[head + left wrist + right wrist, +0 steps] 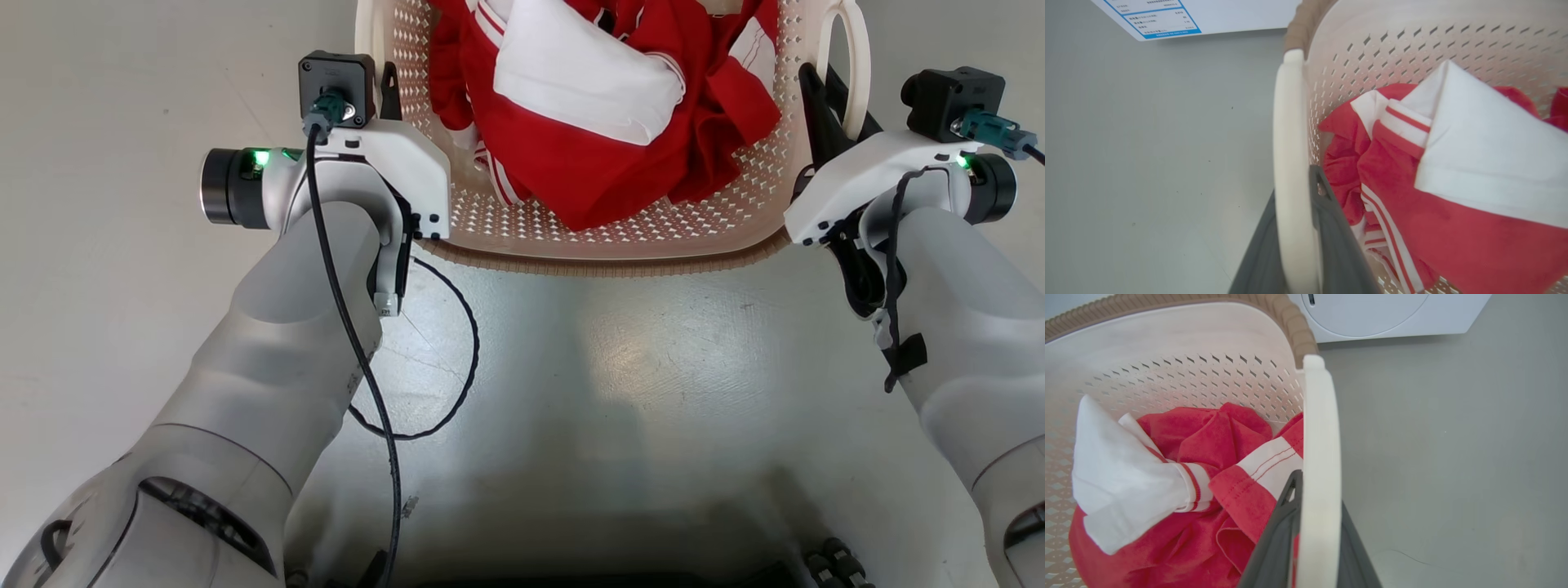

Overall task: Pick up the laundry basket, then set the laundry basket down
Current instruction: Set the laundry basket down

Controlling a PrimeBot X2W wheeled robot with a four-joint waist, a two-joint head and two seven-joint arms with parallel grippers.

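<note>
Left claw (1294,196) and right claw (1318,494) seem clamped on basket (612,241) by its handles (1286,143); next, letting go.

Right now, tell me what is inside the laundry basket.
Inside the laundry basket lies crumpled red clothing with white stripes, a white piece on top. The clothes cover most of its bottom; anything beneath them is hidden.

The left fingers (1335,237) clasp the white handle (1290,163) of the basket (1412,53) from both sides; red-and-white clothes (1453,183) lie inside, grey floor (1147,163) beside it.
</note>
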